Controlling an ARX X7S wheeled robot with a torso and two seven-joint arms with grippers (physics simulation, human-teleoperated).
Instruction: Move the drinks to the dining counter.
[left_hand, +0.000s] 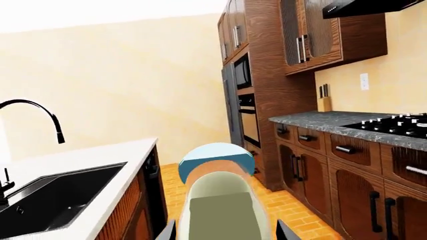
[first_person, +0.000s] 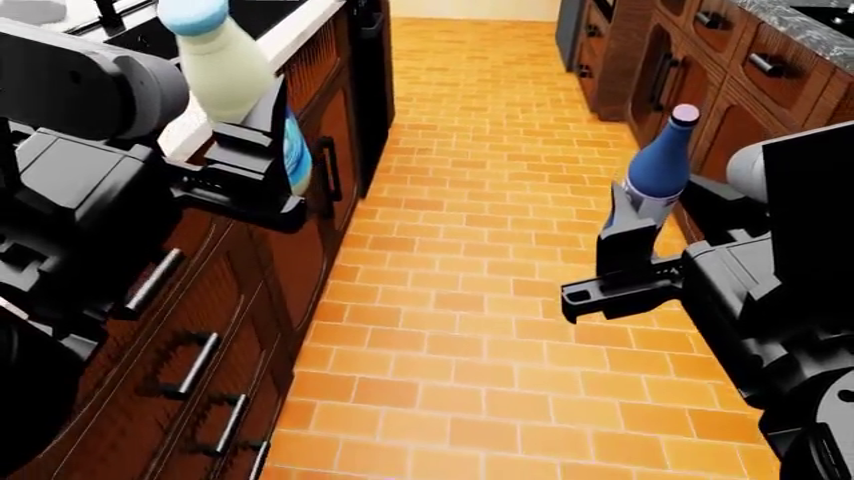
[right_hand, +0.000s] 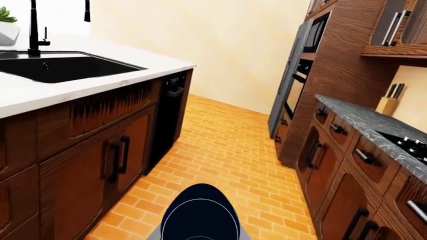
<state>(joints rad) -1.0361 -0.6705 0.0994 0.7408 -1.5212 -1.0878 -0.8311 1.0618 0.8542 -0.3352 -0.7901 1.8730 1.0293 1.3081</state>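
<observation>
My left gripper (first_person: 267, 160) is clamped on the milk bottle (first_person: 227, 70), holding it upright just beside the edge of the dining counter (first_person: 287, 40). My right gripper (first_person: 627, 235) grips the dark-blue bottle (first_person: 661, 165), upright over the brick floor (first_person: 467, 250), well apart from that counter.

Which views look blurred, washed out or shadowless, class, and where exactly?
Left wrist view: the milk bottle looms close and soft-edged, and the ceiling is washed out white. Right wrist view: the blue bottle fills the near edge; the white counter is evenly lit. Head view: sharp throughout, flat light, hardly any shadow on the brick floor.
</observation>
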